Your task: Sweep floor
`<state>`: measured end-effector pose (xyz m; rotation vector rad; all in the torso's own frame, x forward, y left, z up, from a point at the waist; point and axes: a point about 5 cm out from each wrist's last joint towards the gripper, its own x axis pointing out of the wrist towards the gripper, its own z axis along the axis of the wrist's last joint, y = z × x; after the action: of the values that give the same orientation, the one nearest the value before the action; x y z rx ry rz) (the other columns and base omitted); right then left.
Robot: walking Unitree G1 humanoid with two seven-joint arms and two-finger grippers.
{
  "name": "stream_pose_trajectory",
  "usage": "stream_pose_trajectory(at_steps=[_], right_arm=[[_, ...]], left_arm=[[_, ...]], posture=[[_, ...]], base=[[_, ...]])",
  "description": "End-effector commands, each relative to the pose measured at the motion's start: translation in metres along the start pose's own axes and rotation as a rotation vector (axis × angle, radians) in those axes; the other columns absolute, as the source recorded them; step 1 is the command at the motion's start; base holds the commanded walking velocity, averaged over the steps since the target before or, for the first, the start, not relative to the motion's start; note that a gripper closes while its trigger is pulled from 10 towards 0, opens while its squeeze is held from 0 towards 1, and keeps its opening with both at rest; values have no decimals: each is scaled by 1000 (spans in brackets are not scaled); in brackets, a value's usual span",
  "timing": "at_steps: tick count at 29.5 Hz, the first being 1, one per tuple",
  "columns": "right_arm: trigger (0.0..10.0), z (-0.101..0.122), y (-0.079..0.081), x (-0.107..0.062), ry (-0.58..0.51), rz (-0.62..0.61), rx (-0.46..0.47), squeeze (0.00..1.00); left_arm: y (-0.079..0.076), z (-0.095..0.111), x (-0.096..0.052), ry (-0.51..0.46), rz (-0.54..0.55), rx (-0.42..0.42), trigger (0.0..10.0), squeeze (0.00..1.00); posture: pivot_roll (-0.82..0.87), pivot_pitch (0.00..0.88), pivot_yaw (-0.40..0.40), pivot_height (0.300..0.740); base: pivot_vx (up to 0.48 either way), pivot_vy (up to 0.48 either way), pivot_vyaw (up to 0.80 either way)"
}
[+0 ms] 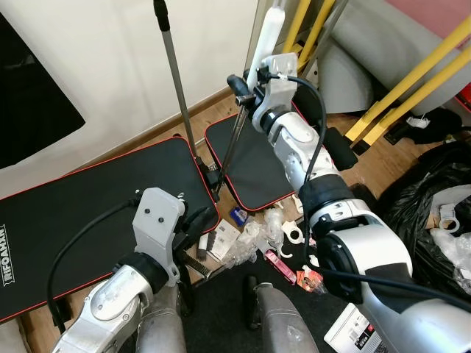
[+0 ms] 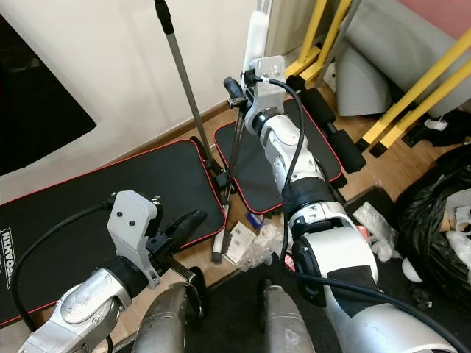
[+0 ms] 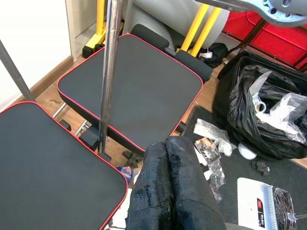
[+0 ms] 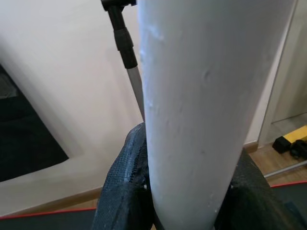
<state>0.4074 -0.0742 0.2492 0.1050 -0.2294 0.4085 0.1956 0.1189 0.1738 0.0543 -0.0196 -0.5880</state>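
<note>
Left gripper (image 2: 193, 218): low over the black mats (image 1: 81, 191), fingers pressed together, holding nothing. Litter (image 1: 250, 243): wrappers strewn on the floor between mats and robot. Right gripper (image 1: 239, 84): raised near the wall, fingers clamped round the white broom handle (image 4: 201, 105), upright. Black bag (image 1: 434, 198): far right.

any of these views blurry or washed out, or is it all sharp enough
Both eye views are sharp and evenly lit, litter legible. Left wrist view is crisp on the mats, though the fingers up close look soft. Right wrist view is softest: the white handle sits too near, and the wall behind is hazy.
</note>
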Motion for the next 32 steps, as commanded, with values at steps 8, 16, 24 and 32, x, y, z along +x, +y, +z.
stream_pose_trajectory(at_steps=[8, 16, 24, 32], right_arm=[[0, 3, 6, 1, -50, -18, 48, 0], [0, 9, 19, 0, -54, 100, 221, 0], [0, 27, 23, -12, -11, 271, 207, 0], [0, 40, 30, -21, 13, 384, 173, 0]], left_arm=[[-5, -4, 0, 16, -55, -23, 10000, 0], [-4, -4, 2, 13, -52, -23, 10000, 0], [-2, -7, 8, 4, -52, -28, 10000, 0], [-2, -7, 10, 0, -49, -28, 10000, 0]], posture=[[-6, 386, -126, 740], [-19, 380, -124, 740], [-48, 357, -130, 740], [-52, 348, -136, 740]], base=[[0, 0, 0], [0, 0, 0], [0, 0, 0], [0, 0, 0]])
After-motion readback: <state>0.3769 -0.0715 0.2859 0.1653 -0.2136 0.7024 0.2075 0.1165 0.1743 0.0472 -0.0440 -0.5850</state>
